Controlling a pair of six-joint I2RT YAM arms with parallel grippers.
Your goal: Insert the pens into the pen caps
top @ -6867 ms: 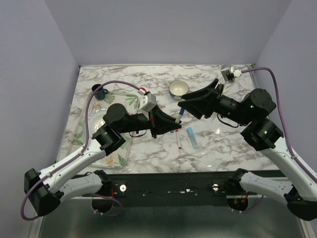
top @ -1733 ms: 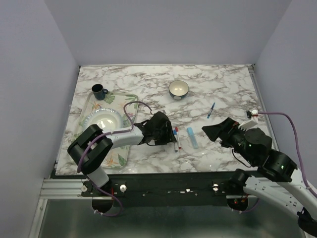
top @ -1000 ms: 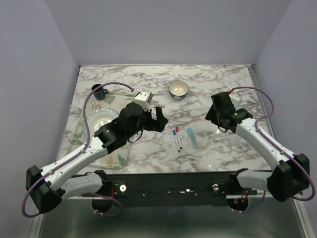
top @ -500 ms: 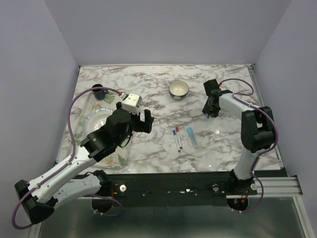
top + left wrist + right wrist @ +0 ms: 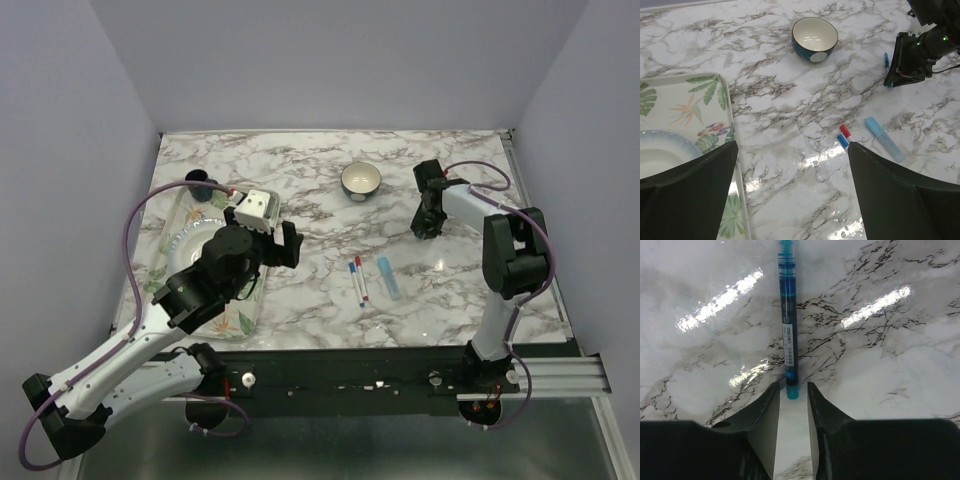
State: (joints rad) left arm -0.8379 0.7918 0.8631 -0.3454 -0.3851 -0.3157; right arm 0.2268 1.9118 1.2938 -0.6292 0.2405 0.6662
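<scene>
Dark blue slim plastic pen [image 5: 788, 330]: flat on white marbled surface [image 5: 890, 365], its near end between the narrow-set, untouching jaws of the right pincer [image 5: 792, 388]. Left pincer [image 5: 792, 147]: spread wide, empty. Hazard: an end-only grip may let the pen pivot or slip free.

1. Counting four pens [image 5: 361, 280] in all.
2. Lying with its near end between the right claw's [image 5: 792, 390] fingertips: one dark blue pen [image 5: 788, 325].
3. Lying side by side just ahead of the left claw's [image 5: 791, 150] right finger: two white ones, a red-tipped pen [image 5: 845, 131] and a blue-tipped pen [image 5: 841, 140].
4. Resting just right of those: one pale blue marker [image 5: 884, 139].
5. Standing well ahead of the left claw: one bowl [image 5: 801, 49].
6. Sitting at the left claw's left: one tray [image 5: 690, 100], carrying one plate [image 5: 660, 155].
7. Standing beyond the left claw, off to its left: one mug [image 5: 200, 183].
</scene>
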